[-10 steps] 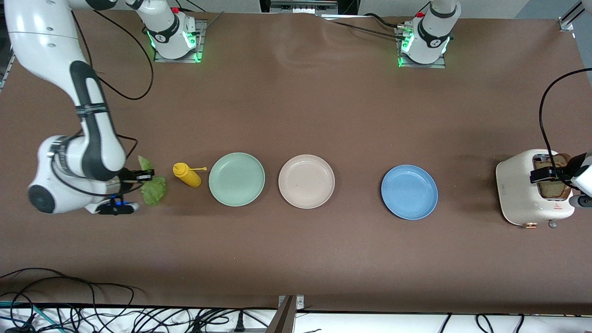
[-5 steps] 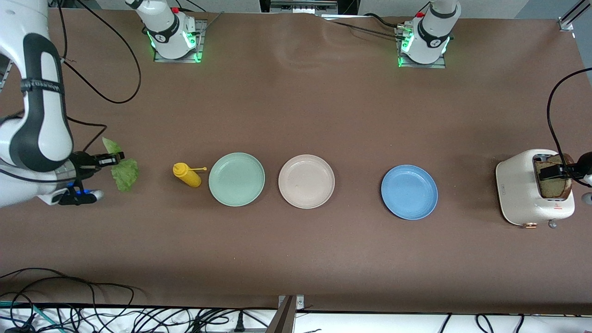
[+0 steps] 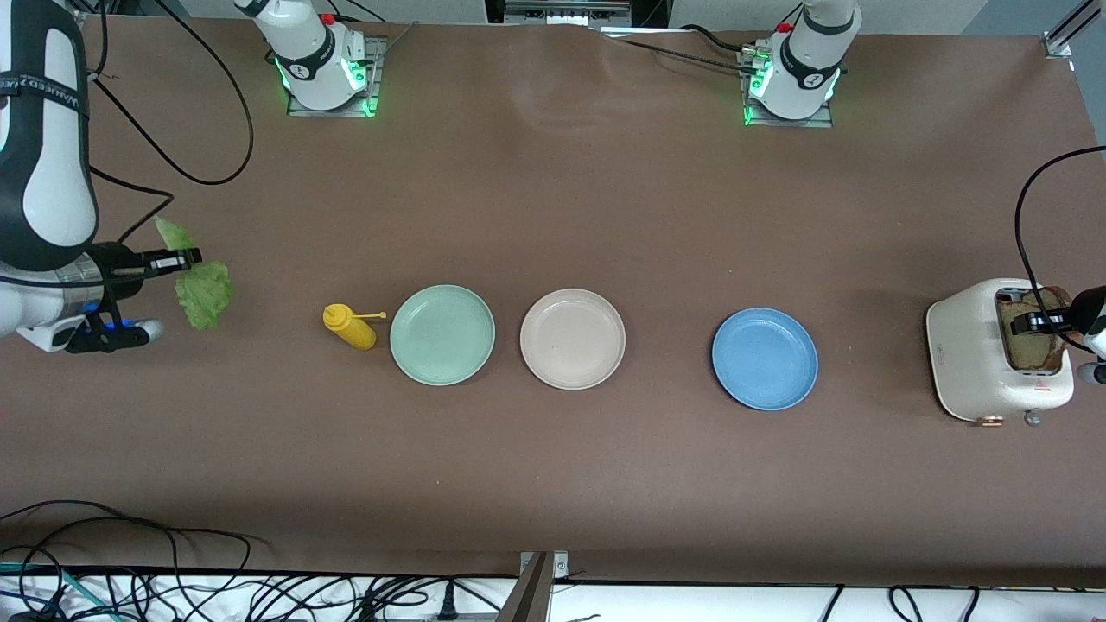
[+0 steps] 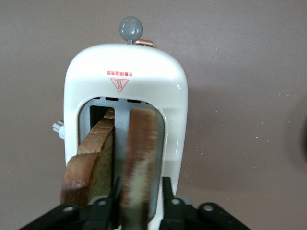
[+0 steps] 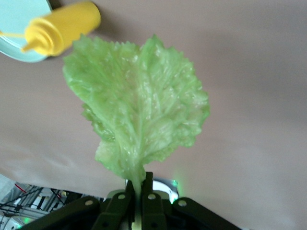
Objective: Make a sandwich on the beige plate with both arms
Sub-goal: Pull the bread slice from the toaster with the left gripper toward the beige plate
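Brown tabletop (image 3: 553,484) now lies under the lifted lettuce leaf (image 3: 204,294), clenched by right gripper (image 3: 183,257). Left gripper (image 4: 137,194) is closing its jaws on a bread slice (image 4: 139,158) in the toaster (image 3: 972,363). The beige plate (image 3: 572,338) waits empty.

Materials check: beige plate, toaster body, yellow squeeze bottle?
Round pale beige plate: matte, likely plastic or fibre composite; no glare. Cream rounded toaster: glossy plastic or enamelled shell; soft highlights on its curve. Yellow squeeze bottle: smooth, semi-gloss soft plastic, by look.
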Robot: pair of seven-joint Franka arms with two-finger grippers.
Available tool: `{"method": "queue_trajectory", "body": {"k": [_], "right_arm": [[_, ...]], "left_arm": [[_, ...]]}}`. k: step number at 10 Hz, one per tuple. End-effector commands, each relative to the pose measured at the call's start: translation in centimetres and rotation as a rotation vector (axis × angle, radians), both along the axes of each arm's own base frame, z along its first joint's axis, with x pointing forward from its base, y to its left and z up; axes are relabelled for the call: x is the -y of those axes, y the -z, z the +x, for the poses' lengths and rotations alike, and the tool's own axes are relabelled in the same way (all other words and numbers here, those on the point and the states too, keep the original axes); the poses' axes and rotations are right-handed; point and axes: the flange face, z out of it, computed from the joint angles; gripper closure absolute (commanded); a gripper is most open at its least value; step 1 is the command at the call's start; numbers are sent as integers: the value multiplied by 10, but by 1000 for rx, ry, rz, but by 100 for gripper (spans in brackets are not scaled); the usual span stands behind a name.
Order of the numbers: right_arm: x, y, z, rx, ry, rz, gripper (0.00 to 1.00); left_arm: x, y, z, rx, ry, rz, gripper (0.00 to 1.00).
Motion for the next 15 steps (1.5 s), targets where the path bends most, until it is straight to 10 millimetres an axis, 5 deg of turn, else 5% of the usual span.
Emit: {"method": "queue_trajectory", "body": {"k": [1,4,8,11,14,15], "right_arm": [[-5,-6,-7,-29,-13,-53,100],[0,-7,-6,-18,-11,-46,100],[-1,-5,-4,-12,-8,-47,100],[-30,-8,-1,3,-29,-63,100],[-66,-37,5,68,-55,-77,100],[-94,-45,4,87,-78,-79,100]], "left_arm": [[1,-12,-1,-3,4,13,100],[16,-53,1,14,23,24,100],[125,-122,25,35,174,-19,100],[257,-120,30,38,308,-99,100],[398,-87,17,-47,144,-295,100],[441,-72,15,-60,139,-358,100]]}}
